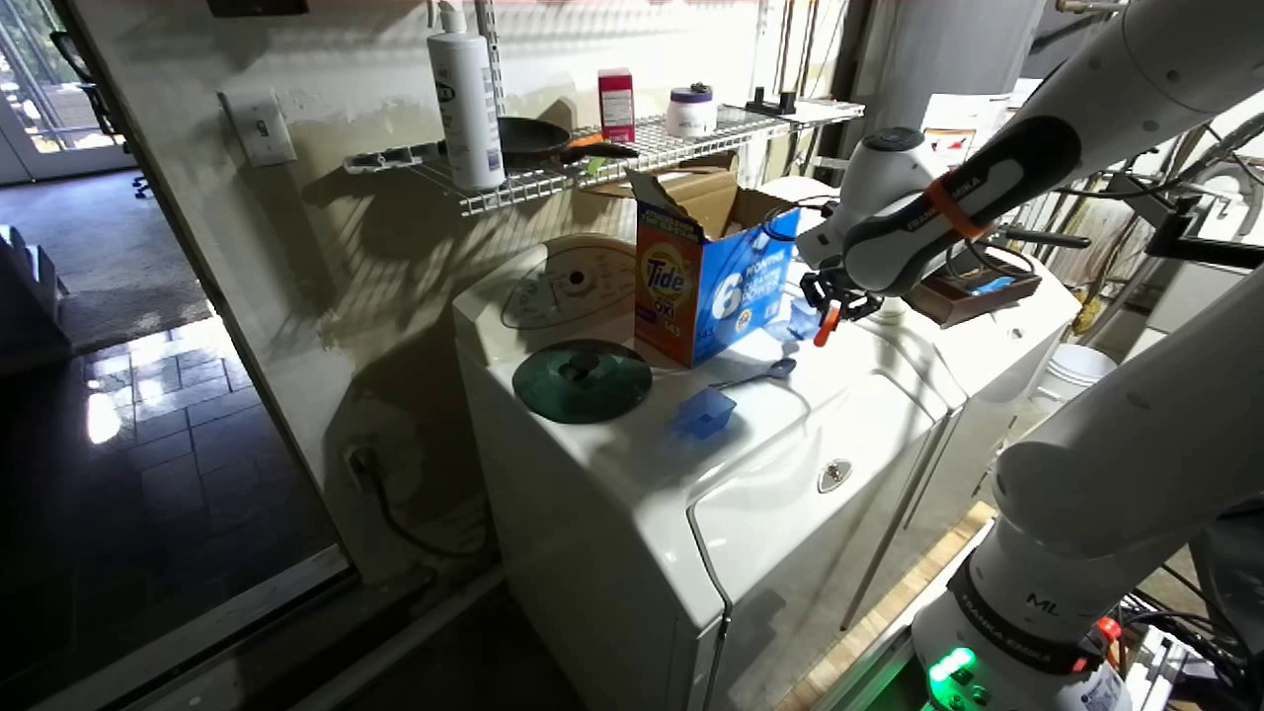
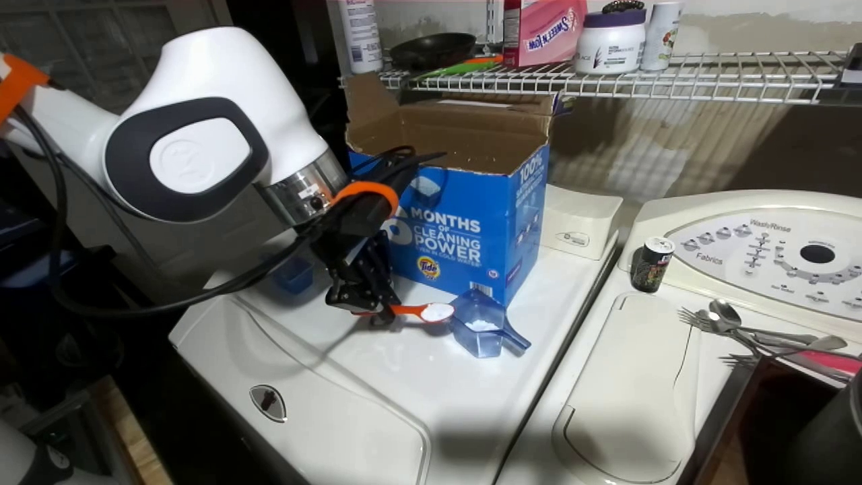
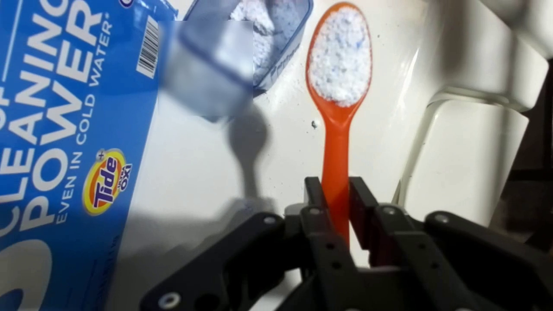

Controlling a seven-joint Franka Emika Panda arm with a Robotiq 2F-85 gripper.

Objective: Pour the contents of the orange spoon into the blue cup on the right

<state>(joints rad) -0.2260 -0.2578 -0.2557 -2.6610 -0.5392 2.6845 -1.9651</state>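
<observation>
The orange spoon [image 3: 337, 125] hangs over a white appliance [image 3: 285, 147], filled with white powder [image 3: 340, 52] (blue-specked), its bowl at twelve o'clock in the wrist view, its handle clamped in my tool [image 3: 335, 185]. At nine o'clock from the bowl, just apart, sits the blue cup [image 3: 283, 61], powder inside. In an exterior view, the open Tide box [image 2: 458, 236] stands at one o'clock from my tool.

A wire shelf [image 2: 714, 77] runs along a shadow-striped wall [image 1: 395, 225] while dark floor tiles [image 1: 193, 434] gleam.
</observation>
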